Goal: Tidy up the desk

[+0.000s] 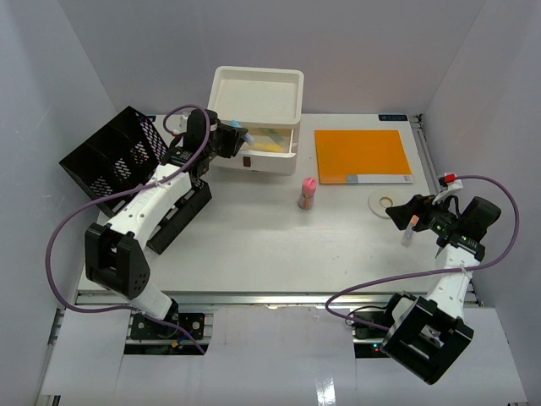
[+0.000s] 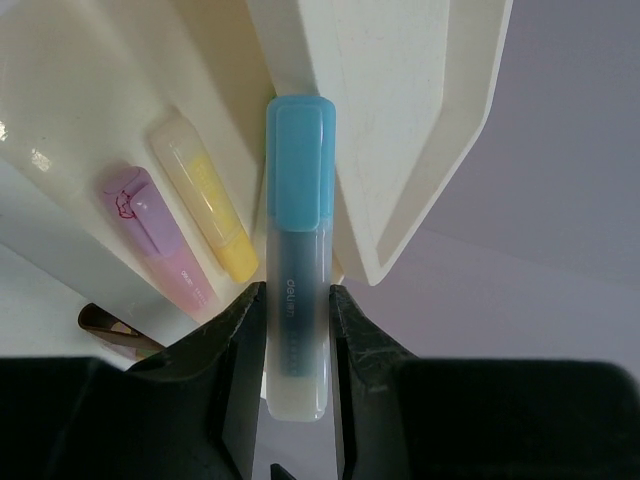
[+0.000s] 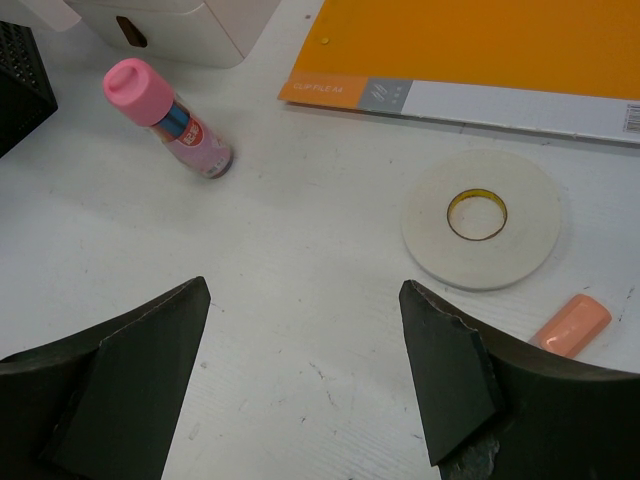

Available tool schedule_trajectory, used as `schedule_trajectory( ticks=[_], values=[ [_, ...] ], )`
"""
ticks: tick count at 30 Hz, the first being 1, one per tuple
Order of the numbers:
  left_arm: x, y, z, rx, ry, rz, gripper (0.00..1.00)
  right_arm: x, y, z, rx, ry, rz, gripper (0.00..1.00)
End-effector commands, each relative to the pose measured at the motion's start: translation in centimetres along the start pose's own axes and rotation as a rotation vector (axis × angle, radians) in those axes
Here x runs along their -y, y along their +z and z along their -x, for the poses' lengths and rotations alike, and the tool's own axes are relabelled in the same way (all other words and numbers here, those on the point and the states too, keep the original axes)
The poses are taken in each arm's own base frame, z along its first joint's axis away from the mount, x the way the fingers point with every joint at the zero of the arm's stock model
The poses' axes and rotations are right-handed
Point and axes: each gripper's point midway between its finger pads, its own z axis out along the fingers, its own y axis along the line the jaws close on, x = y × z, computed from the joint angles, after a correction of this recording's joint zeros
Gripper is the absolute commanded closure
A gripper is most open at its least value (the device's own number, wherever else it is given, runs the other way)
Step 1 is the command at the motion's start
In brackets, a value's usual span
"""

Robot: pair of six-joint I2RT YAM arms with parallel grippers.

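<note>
The white desk (image 1: pixel 270 245) holds loose items. My left gripper (image 1: pixel 228 139) is at the open top drawer of the white drawer box (image 1: pixel 258 93). In the left wrist view it (image 2: pixel 297 295) is shut on a blue-capped highlighter (image 2: pixel 300 170), cap pointing at the drawer. A yellow highlighter (image 2: pixel 212 215) and a pink-purple one (image 2: pixel 150 235) lie in the drawer. My right gripper (image 1: pixel 404 211) is open and empty above the desk (image 3: pixel 300 250); in the right wrist view it (image 3: pixel 305 290) is near a white tape roll (image 3: pixel 482 218).
A pink-capped glue stick (image 1: pixel 308 193) stands mid-desk. An orange folder (image 1: pixel 362 155) lies at the back right. A peach-capped highlighter lies by the tape. A black mesh rack (image 1: pixel 114 156) and a flat black tray (image 1: pixel 177 216) are at the left.
</note>
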Motion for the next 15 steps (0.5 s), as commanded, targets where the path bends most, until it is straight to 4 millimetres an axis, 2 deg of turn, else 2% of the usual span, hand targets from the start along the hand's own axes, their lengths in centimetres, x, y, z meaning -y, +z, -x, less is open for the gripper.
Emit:
schedule_trajectory(
  ticks=[1, 4, 9, 15],
  values=[
    [0.68, -1.37, 0.43, 0.016, -0.075, -0.008, 0.92, -0.12, -0.04, 0.73, 0.024, -0.031, 0.010, 0.17],
    [0.32, -0.77, 0.06, 0.001, -0.073, 0.005, 0.86, 0.03, -0.01, 0.63, 0.022, -0.031, 0.005, 0.17],
    [0.27, -0.47, 0.11, 0.003, -0.072, 0.009, 0.70, 0.14, 0.00, 0.56, 0.019, -0.033, 0.001, 0.17],
    [0.61, -0.58, -0.02, -0.007, -0.055, 0.000, 0.43, 0.17, 0.03, 0.44, 0.017, -0.030, 0.002, 0.17]
  ],
)
